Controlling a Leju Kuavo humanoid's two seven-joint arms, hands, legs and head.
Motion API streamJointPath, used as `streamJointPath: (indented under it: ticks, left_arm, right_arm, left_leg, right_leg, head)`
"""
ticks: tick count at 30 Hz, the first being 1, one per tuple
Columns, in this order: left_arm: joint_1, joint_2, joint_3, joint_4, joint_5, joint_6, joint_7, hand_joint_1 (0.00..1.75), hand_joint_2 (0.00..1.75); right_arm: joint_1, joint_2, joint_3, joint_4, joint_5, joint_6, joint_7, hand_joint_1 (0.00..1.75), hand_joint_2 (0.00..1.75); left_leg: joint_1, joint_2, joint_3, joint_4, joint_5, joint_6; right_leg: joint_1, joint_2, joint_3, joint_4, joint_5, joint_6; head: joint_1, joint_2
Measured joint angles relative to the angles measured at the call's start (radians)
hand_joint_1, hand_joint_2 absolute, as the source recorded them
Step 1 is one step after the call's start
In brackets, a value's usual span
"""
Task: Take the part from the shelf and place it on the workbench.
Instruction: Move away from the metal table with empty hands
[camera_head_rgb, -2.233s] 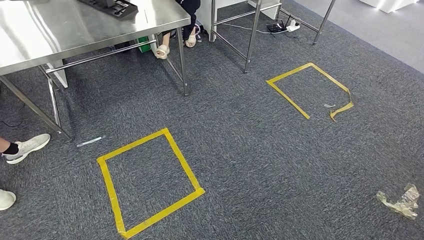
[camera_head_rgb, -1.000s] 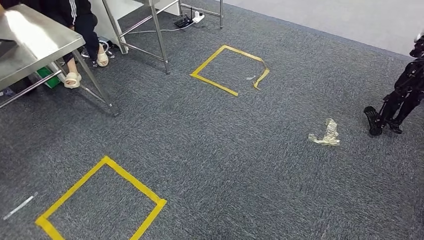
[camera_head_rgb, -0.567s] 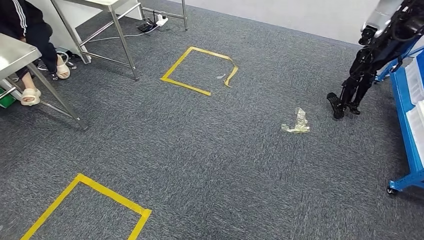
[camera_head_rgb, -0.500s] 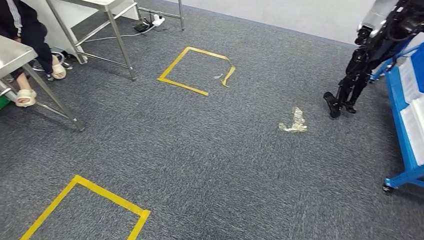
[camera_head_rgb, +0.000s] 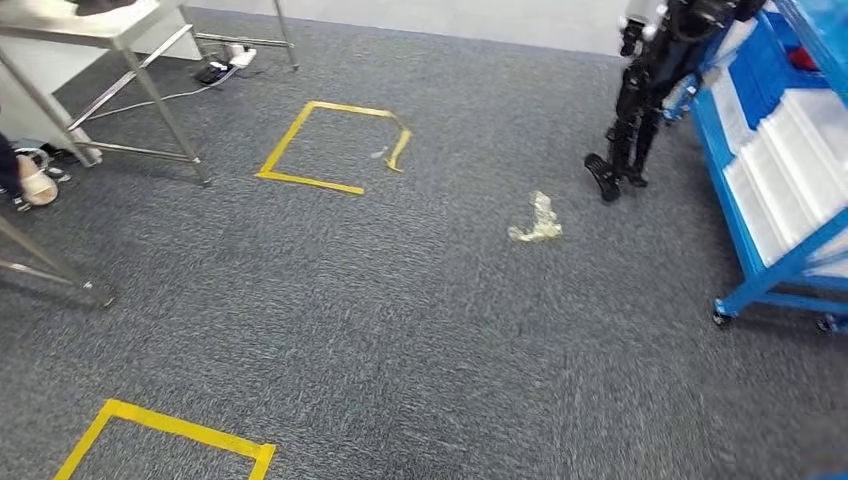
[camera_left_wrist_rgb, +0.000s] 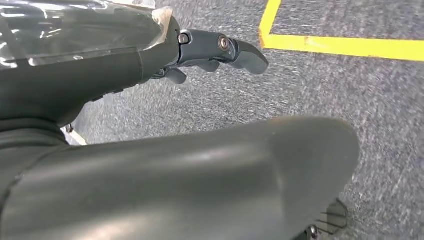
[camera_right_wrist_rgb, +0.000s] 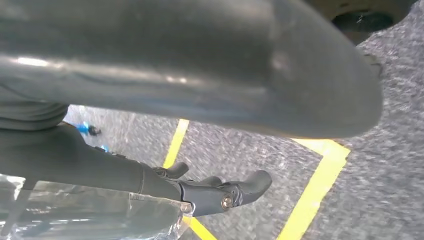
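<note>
Both robot hands, left robot hand and right robot hand, hang empty, fingers loosely apart; you should approach the blue shelf first.

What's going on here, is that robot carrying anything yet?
Not yet. Both hands hang over the grey carpet holding nothing: the left hand and the right hand each show loosely extended fingers with nothing in them. In the head view the blue wheeled shelf with white bins stands at the right, with another black-legged robot beside it. A crumpled scrap of clear plastic lies on the floor near a yellow tape square. No part has been picked up.
</note>
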Motion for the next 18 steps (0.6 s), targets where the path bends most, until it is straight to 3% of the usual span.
streamJointPath:
  ticks: [2,3,4,5,6,7,9,11,13,14,16,17,18]
  left_arm:
    - [0.001,0.0,0.0,0.0,0.0,0.0,0.0,0.0,0.0]
    - [0.003,0.0,0.0,0.0,0.0,0.0,0.0,0.0,0.0]
    - [0.005,0.0,0.0,0.0,0.0,0.0,0.001,0.0,0.0]
    - [0.007,0.0,0.0,0.0,0.0,0.0,0.002,0.0,0.0]
    - [0.008,0.0,0.001,0.0,0.0,0.001,0.002,0.0,0.0]
    - [0.008,0.0,0.001,0.0,0.0,0.001,0.003,0.0,0.0]
    - [0.007,0.001,0.001,0.0,-0.001,0.001,0.004,0.0,0.0]
    - [0.007,0.001,0.001,0.0,-0.002,0.001,0.004,0.0,0.0]
    - [0.006,0.0,0.001,0.0,-0.003,0.001,0.004,0.0,0.0]
    - [0.006,0.0,0.001,0.0,-0.005,0.001,0.004,0.0,0.0]
    - [0.005,0.001,0.001,0.0,-0.008,0.002,0.004,0.0,0.0]
    - [0.006,0.001,0.001,0.0,-0.009,0.002,0.004,0.0,0.0]
    - [0.007,0.001,0.001,0.0,-0.009,0.002,0.004,0.0,0.0]
  right_arm:
    - [-0.001,0.002,0.0,0.0,0.0,0.0,0.0,0.0,0.0]
    - [-0.001,0.003,0.0,0.0,0.0,0.0,0.0,0.0,0.0]
    - [-0.002,0.003,0.0,0.001,0.0,0.0,0.0,0.0,0.0]
    - [-0.001,0.003,0.0,0.001,0.0,0.0,0.0,0.0,0.0]
    - [0.001,0.003,0.0,0.001,0.0,0.0,0.0,0.0,0.0]
    - [0.002,0.003,0.0,0.001,0.0,0.0,0.0,0.0,0.0]
    - [0.002,0.003,0.0,0.001,0.0,0.0,0.001,0.0,0.0]
    - [-0.001,0.004,0.0,0.001,-0.001,0.0,0.001,0.0,0.0]
    - [0.001,0.003,0.0,0.001,-0.001,0.0,0.001,0.0,0.0]
    - [0.003,0.003,0.0,0.001,-0.002,0.0,0.002,0.0,0.0]
    - [0.003,0.003,0.0,0.002,-0.004,0.0,0.003,0.0,0.0]
    - [0.002,0.003,0.0,0.002,-0.004,0.0,0.004,0.0,0.0]
    - [0.0,0.004,0.0,0.002,-0.004,0.0,0.004,0.0,0.0]
  left_leg:
    - [0.002,-0.057,-0.052,0.11,-0.063,-0.003]
    - [0.002,-0.074,-0.088,0.181,-0.094,-0.002]
    - [0.002,-0.083,-0.117,0.235,-0.11,0.0]
    - [0.002,-0.088,-0.132,0.256,-0.106,0.001]
    - [0.003,-0.091,-0.127,0.238,-0.083,0.002]
    - [0.005,-0.099,-0.105,0.185,-0.046,0.004]
    - [0.011,-0.142,-0.05,0.06,0.012,0.006]
    - [0.01,-0.168,-0.027,0.002,0.026,0.012]
    - [0.003,-0.149,-0.024,-0.003,0.028,0.025]
    - [0.002,-0.136,-0.023,-0.006,0.031,0.034]
    - [0.002,-0.108,-0.021,-0.012,0.038,0.049]
    - [0.0,-0.093,-0.022,-0.012,0.038,0.054]
    - [-0.002,-0.077,-0.022,-0.012,0.037,0.056]
  right_leg:
    - [-0.001,0.023,-0.001,-0.001,0.002,-0.012]
    - [0.001,0.035,-0.003,-0.001,0.003,-0.017]
    - [0.003,0.049,-0.004,-0.001,0.004,-0.021]
    - [0.004,0.063,-0.005,0.0,0.004,-0.022]
    - [0.004,0.077,-0.005,0.0,0.005,-0.022]
    - [0.004,0.091,-0.004,0.001,0.005,-0.021]
    - [0.007,0.115,-0.005,0.004,0.006,-0.015]
    - [0.01,0.137,-0.012,0.006,0.01,-0.003]
    - [0.009,0.154,-0.023,0.003,0.015,0.011]
    - [0.008,0.144,-0.03,0.01,0.012,0.015]
    - [0.01,0.093,-0.066,0.08,-0.025,0.012]
    - [0.01,0.063,-0.097,0.144,-0.055,0.007]
    - [0.011,0.048,-0.13,0.216,-0.086,0.005]
  head:
    - [-0.004,0.0]
    - [-0.005,0.0]
    - [-0.005,0.0]
    - [-0.005,0.0]
    - [-0.005,0.0]
    - [-0.005,0.0]
    - [-0.005,0.0]
    - [-0.004,0.0]
    - [-0.004,0.0]
    - [-0.004,0.0]
    - [0.001,0.0]
    - [0.004,0.0]
    - [0.006,0.0]
